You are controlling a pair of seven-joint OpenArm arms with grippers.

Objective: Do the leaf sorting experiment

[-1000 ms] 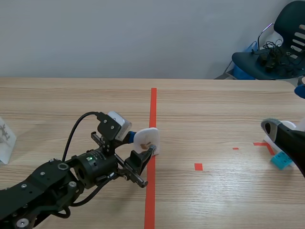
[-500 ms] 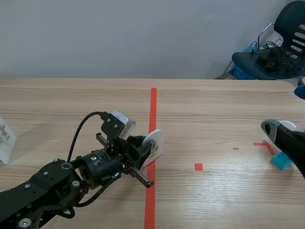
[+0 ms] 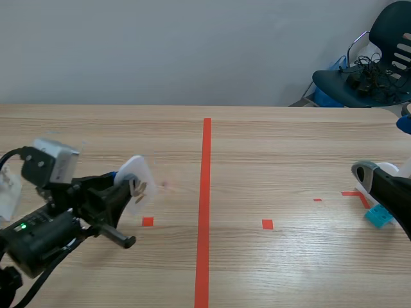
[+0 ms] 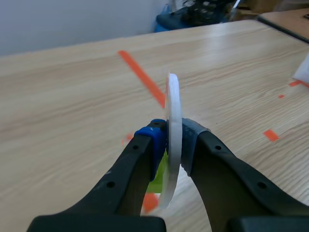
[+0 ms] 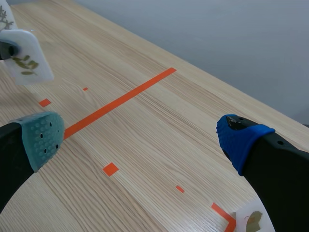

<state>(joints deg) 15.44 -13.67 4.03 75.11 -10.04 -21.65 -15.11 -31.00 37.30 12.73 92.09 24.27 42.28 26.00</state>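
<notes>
A white card with a pressed green leaf (image 3: 133, 183) hangs above the table left of the red centre line. My left gripper (image 3: 122, 186) is shut on it. From the left wrist the card (image 4: 173, 111) shows edge-on, pinched between the two pads. The right wrist view sees the same card (image 5: 28, 64) far off across the line. My right gripper (image 5: 140, 140) stands open over bare wood at the table's right edge (image 3: 377, 196), holding nothing. A second leaf card (image 5: 251, 221) lies just under it beside an orange corner mark.
Another white card with a leaf print (image 3: 6, 191) stands at the far left edge, close behind the left arm. The red tape line (image 3: 205, 192) runs down the table's middle. A dark chair (image 3: 366, 70) with cables sits behind the table's right end.
The left arm has swung from the red centre line far to the left, carrying the leaf card with it. The right arm has stayed put.
</notes>
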